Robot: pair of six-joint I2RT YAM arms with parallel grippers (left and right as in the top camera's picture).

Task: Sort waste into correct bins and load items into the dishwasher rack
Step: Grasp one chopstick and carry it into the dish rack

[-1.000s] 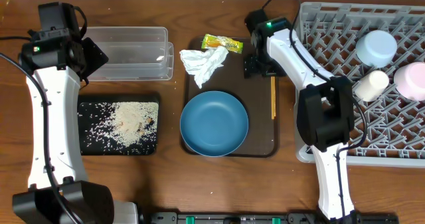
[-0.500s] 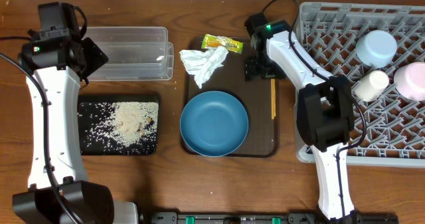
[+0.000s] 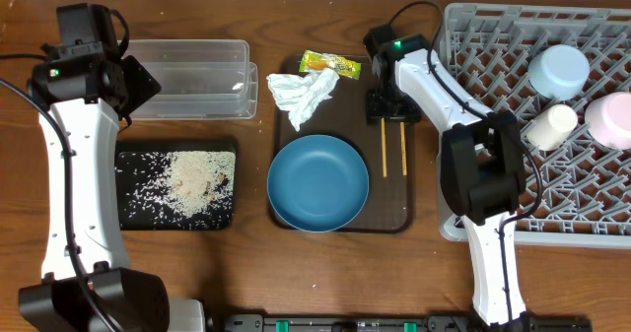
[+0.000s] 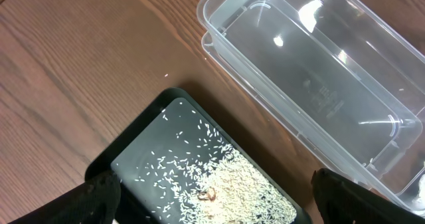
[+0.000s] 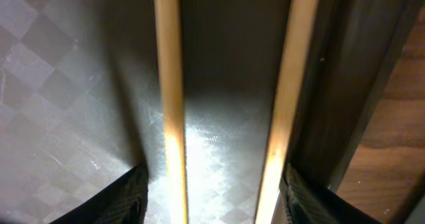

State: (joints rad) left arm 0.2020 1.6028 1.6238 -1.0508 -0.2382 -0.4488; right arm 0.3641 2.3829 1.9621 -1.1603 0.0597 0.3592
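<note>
Chopsticks (image 3: 385, 153) newly apart on brown tray (image 3: 389, 204), right end effector (image 3: 391, 115) released astride them, left end effector (image 4: 222, 197) released

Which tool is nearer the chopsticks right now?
Right. The right tool is over the far ends of the chopsticks, its fingers straddling both. The left tool is far away, above the tub and black tray.

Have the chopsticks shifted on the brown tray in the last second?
Yes. One chopstick now lies further left, nearer the dish; the other chopstick stays by the tray's right edge.
</note>
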